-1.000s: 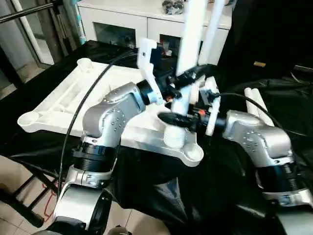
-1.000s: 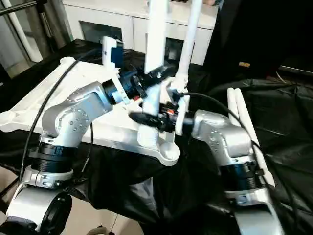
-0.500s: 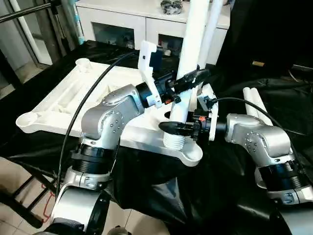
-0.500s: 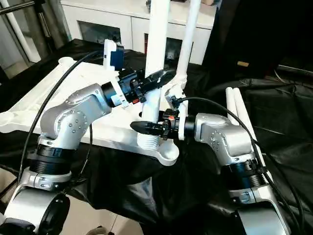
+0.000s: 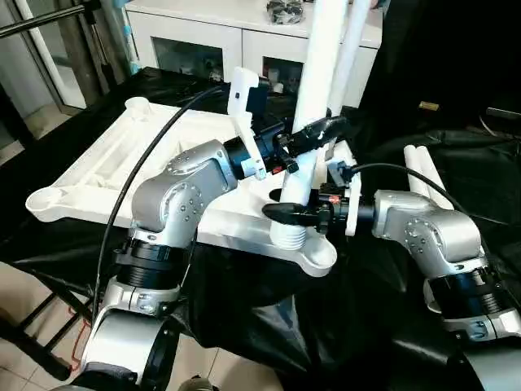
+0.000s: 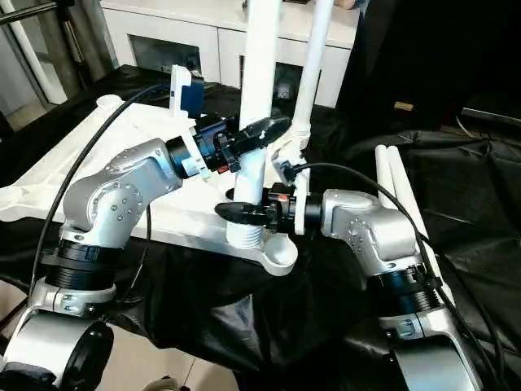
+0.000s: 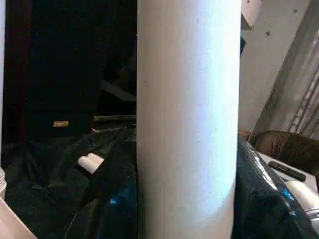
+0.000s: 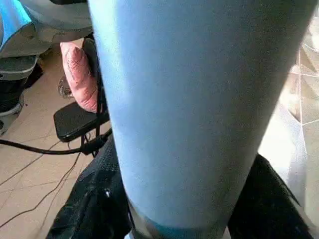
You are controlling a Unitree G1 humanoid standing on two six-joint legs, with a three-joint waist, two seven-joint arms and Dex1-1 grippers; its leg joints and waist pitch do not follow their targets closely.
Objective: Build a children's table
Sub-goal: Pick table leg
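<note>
Right now the biggest thing in front of the robot is the white plastic table top (image 5: pixel 155 155), lying upside down on a surface draped in crinkled black cloth (image 5: pixel 269 301), its ribbed underside and round corner sockets facing up, presumably so the legs can go in from above. One long tapered leg (image 5: pixel 313 98) is held upright beside the empty near corner socket (image 5: pixel 303 244), its ridged, threaded-looking foot in full view, which shows it is not yet seated. A second leg (image 6: pixel 313 61) stands beyond it, and two more legs (image 6: pixel 391 191) lie side by side on the cloth, well off to the right jaws' outer side. The left jaws (image 5: pixel 313 133) hold the standing leg high up, black fingers pressed against the smooth white tube, I would guess to keep it upright. The right jaws (image 5: pixel 291 213) sit lower, straddling the tube just above the ridged foot; whether they are actually clamped on it or only closing around it I cannot tell. That stacked, two-height hold looks meant for steadying above while turning or pushing below. Behind everything is a white glass-door cabinet (image 5: pixel 203 45).
</note>
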